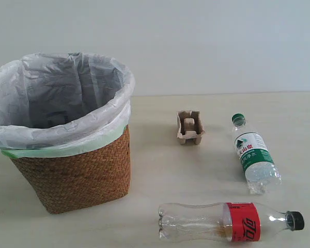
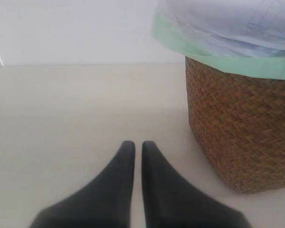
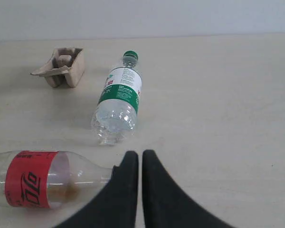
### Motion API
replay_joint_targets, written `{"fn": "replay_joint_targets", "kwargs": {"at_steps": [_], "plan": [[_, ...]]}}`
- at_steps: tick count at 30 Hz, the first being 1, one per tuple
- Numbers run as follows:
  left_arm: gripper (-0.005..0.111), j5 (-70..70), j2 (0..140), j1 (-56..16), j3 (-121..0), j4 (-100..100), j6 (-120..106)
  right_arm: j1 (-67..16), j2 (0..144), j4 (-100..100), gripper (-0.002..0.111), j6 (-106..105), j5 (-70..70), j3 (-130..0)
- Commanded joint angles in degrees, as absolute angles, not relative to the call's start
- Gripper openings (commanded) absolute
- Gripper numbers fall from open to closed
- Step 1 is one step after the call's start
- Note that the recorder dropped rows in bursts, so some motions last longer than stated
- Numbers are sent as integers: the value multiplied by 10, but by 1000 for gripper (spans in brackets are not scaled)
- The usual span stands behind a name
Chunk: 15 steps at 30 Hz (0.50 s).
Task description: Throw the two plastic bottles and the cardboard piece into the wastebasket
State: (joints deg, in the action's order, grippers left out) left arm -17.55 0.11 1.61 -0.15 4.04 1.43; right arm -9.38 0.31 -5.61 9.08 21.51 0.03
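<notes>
The wicker wastebasket (image 1: 77,175) with its white bag stands at the left, and its woven wall (image 2: 242,137) shows in the left wrist view. The tan cardboard piece (image 1: 190,128) sits mid-table, also visible as the cardboard piece (image 3: 61,66). A green-capped bottle (image 1: 253,155) lies at the right, seen as the green-label bottle (image 3: 118,99). The red-label bottle (image 1: 232,222) lies along the front edge, black cap to the right. My right gripper (image 3: 140,156) is shut, empty, beside the red-label bottle (image 3: 38,183), whose cap it hides. My left gripper (image 2: 135,145) is shut, empty, apart from the basket.
A pale wooden table (image 1: 160,170) carries everything, with a white wall (image 1: 196,41) behind it. Neither arm shows in the exterior view.
</notes>
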Motion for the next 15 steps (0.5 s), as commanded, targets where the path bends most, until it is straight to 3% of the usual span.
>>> {"fn": "replay_joint_targets", "kwargs": {"at_steps": [1,15], "plan": [[5,-175,0,13,0,37,14,-91,0,-59,0,89,209,0],[5,-175,0,13,0,37,14,-91,0,-81,0,85,107,0]]}}
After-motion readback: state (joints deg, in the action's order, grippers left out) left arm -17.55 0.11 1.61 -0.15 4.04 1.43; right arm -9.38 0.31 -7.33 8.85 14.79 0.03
